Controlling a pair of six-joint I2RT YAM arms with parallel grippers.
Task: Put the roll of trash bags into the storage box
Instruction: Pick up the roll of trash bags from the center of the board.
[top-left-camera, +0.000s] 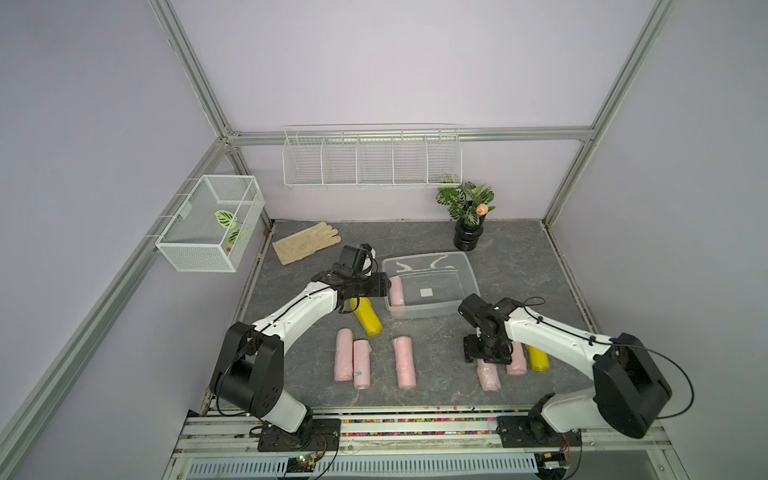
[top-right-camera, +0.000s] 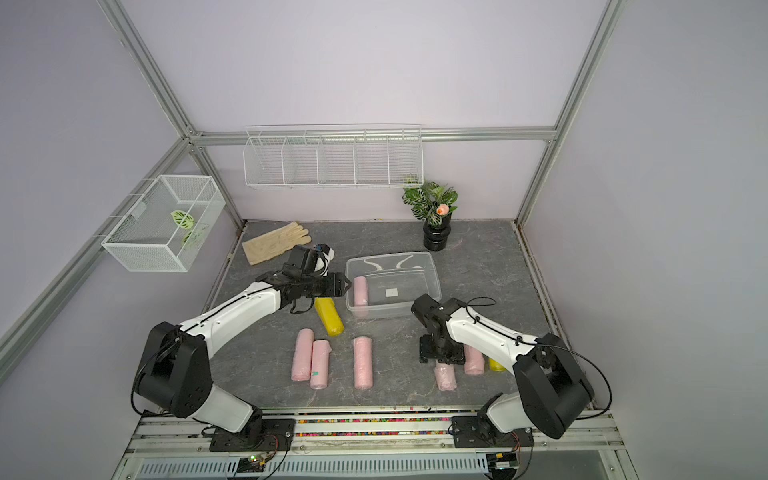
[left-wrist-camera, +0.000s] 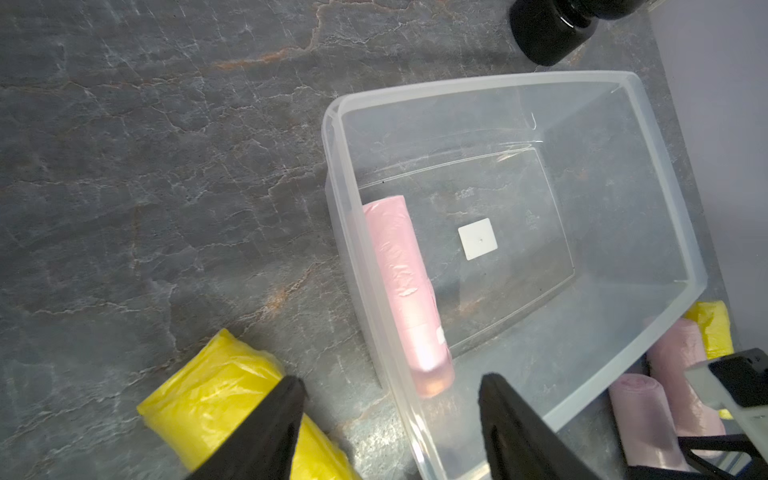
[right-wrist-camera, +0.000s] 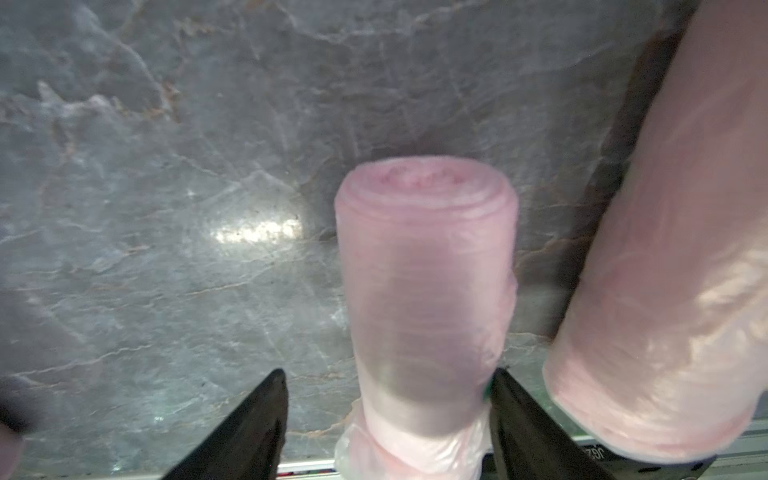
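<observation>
One pink roll (left-wrist-camera: 405, 282) lies lengthwise along the storage box (left-wrist-camera: 498, 81) wall; left end effector (left-wrist-camera: 391, 378) and right end effector (right-wrist-camera: 388, 372) gape, empty.

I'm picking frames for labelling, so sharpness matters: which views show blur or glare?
Right wrist view: the close pink roll is soft, out of focus, and a glare patch sits on the tabletop. Left wrist view: sharp, the storage box clearly readable. Both top views: evenly lit, slightly soft, white reflections on the box's far wall.

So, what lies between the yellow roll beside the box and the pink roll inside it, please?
The clear wall of the storage box and bare tabletop, in the left wrist view.
</observation>
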